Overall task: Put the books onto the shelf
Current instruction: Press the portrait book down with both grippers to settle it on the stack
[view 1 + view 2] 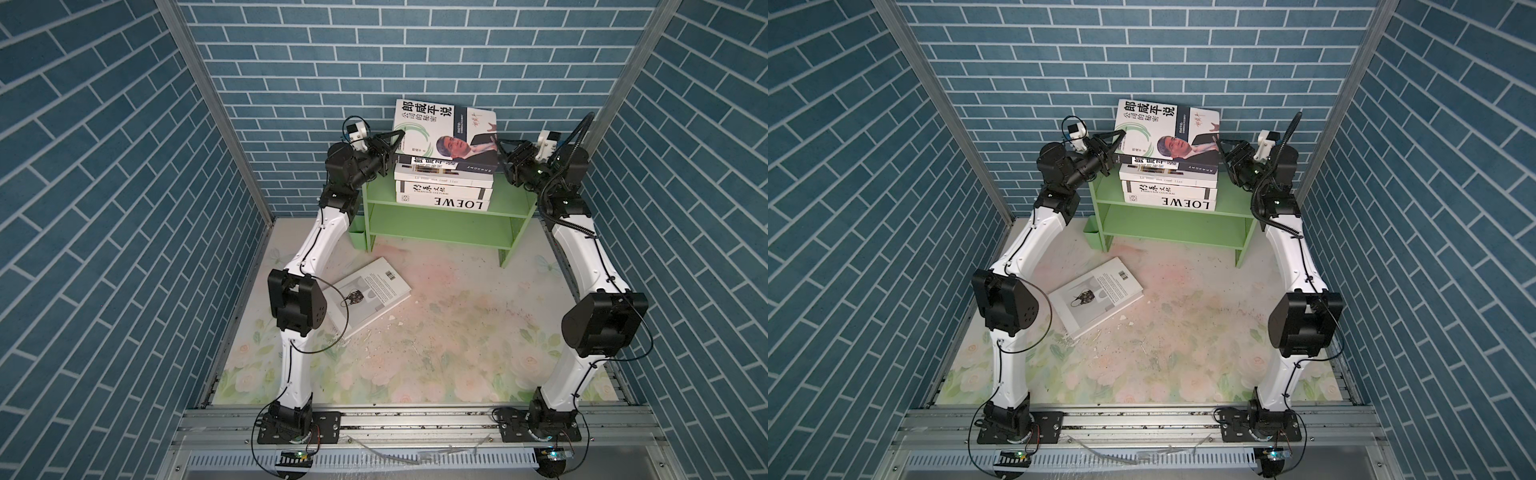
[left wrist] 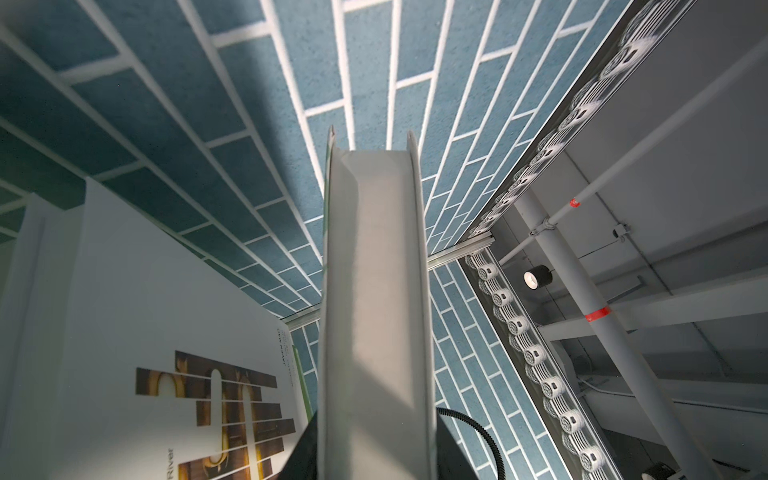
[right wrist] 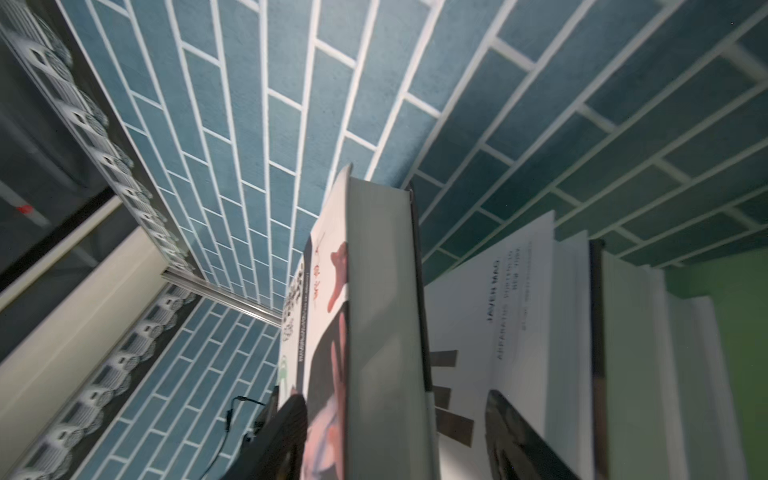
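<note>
Blue brick-patterned walls (image 1: pixel 374 50) enclosing a floral tabletop (image 1: pixel 457 332). Green shelf (image 1: pixel 440 226) standing far centre, carrying a stack of books (image 1: pixel 444 187) on its top tier; loose book (image 1: pixel 365 291) lying flat near left. My left gripper (image 1: pixel 397 147) is clamping the portrait book (image 1: pixel 444 133) by its left edge, tilted above the stack. My right gripper (image 1: pixel 500 153) is straddling the right edge, jaws apart. Risk: with only one side gripped, the book could pivot and slide off the stack.

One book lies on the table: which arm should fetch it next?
Left. The white book lies flat on the left side, beside the left arm; the right gripper would have to cross the middle.
</note>
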Robot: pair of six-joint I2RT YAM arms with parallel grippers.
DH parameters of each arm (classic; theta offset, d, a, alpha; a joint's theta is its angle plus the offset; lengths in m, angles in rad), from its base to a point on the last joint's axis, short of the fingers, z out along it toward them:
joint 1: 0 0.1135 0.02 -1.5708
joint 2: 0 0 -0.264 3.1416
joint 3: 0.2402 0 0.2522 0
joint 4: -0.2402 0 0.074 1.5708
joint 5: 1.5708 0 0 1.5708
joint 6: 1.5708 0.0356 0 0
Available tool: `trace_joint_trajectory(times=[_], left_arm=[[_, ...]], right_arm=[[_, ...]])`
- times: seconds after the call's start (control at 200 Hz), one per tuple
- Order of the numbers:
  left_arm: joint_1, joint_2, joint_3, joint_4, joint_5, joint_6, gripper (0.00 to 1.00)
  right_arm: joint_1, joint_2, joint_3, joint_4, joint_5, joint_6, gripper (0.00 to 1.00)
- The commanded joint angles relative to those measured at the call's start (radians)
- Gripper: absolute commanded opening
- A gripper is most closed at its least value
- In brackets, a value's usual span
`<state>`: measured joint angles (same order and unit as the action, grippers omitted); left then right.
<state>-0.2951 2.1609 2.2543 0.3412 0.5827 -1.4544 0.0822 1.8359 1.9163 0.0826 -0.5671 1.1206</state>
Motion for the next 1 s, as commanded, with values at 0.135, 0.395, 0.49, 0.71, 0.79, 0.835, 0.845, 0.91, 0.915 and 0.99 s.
trace_joint_trajectory(times=[0.135,0.395,0.49,0.71,0.79,0.835,0.845,0.91,0.915,0.99], left_arm=[[-0.007,0.013,0.062,0.003,0.008,0.020,0.36],[-0.009,0.042,0.125,-0.067,0.006,0.023,0.37],[-0.009,0.039,0.129,-0.100,0.003,0.032,0.37],[-0.010,0.034,0.139,-0.155,0.003,0.055,0.37],[-0.013,0.036,0.139,-0.152,-0.005,0.050,0.37],[-0.013,0.037,0.139,-0.149,-0.011,0.048,0.38],[-0.014,0.037,0.139,-0.147,-0.013,0.047,0.37],[-0.016,0.040,0.139,-0.144,-0.022,0.043,0.37],[-0.016,0.040,0.139,-0.145,-0.022,0.042,0.37],[-0.016,0.044,0.145,-0.152,-0.026,0.042,0.37]], right_arm=[[0.003,-0.097,-0.027,-0.129,0.104,-0.278,0.77],[0.004,-0.111,-0.040,-0.147,0.128,-0.340,0.78],[0.006,-0.106,-0.036,-0.138,0.116,-0.344,0.79],[0.012,-0.092,-0.026,-0.129,0.105,-0.346,0.79],[0.020,-0.084,-0.021,-0.129,0.099,-0.350,0.79],[0.025,-0.081,-0.019,-0.129,0.099,-0.352,0.79],[0.026,-0.081,-0.019,-0.129,0.099,-0.352,0.79],[0.034,-0.075,-0.015,-0.131,0.098,-0.361,0.79],[0.036,-0.075,-0.015,-0.132,0.099,-0.362,0.79],[0.045,-0.069,-0.005,-0.144,0.102,-0.376,0.79]])
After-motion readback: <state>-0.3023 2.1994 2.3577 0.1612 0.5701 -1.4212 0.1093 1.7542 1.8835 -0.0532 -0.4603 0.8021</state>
